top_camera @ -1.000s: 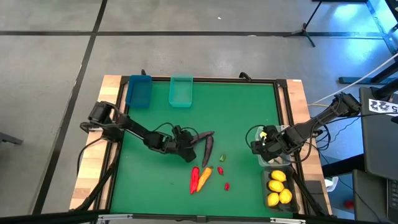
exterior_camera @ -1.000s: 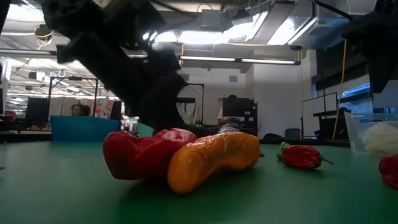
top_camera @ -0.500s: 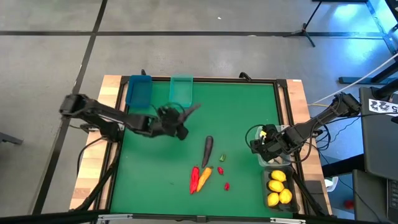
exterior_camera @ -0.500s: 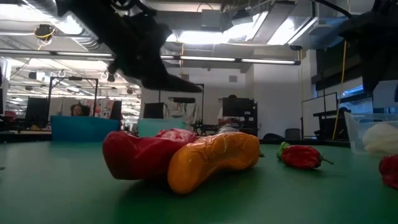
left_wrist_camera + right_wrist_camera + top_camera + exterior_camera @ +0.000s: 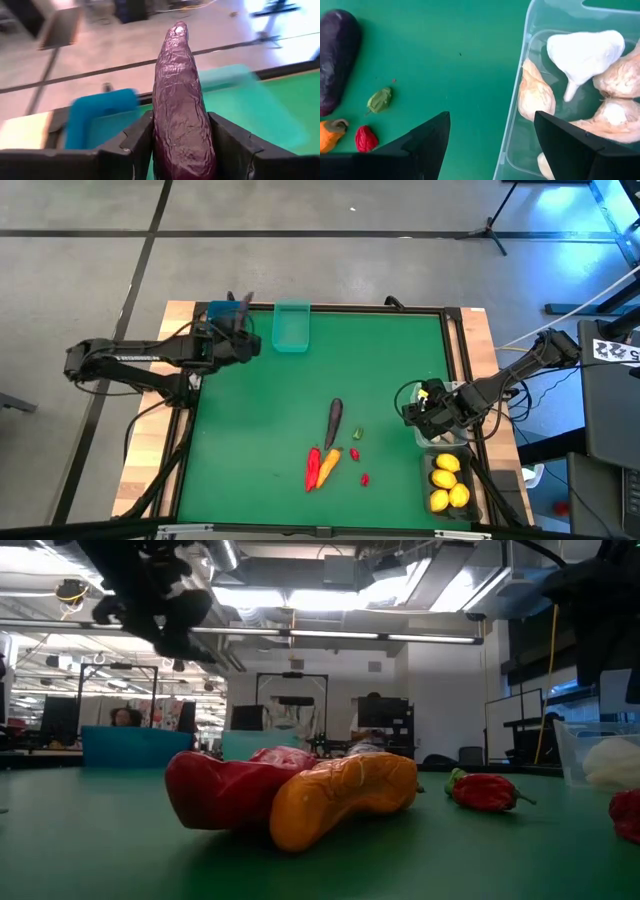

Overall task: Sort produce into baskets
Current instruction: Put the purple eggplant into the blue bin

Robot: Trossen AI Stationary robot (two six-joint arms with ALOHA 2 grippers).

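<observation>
Left hand [image 5: 182, 150] clamping eggplant [image 5: 181, 100], above blue bin [image 5: 97, 112]

1. A green table mat [image 5: 300, 410] lies inside a dark frame on a light wooden table [image 5: 150, 460].
2. The grey concrete floor [image 5: 330, 270] has dark lines.
3. A black tripod stand [image 5: 492, 225] stands far right.
4. A person [image 5: 125, 717] sits far left.
</observation>
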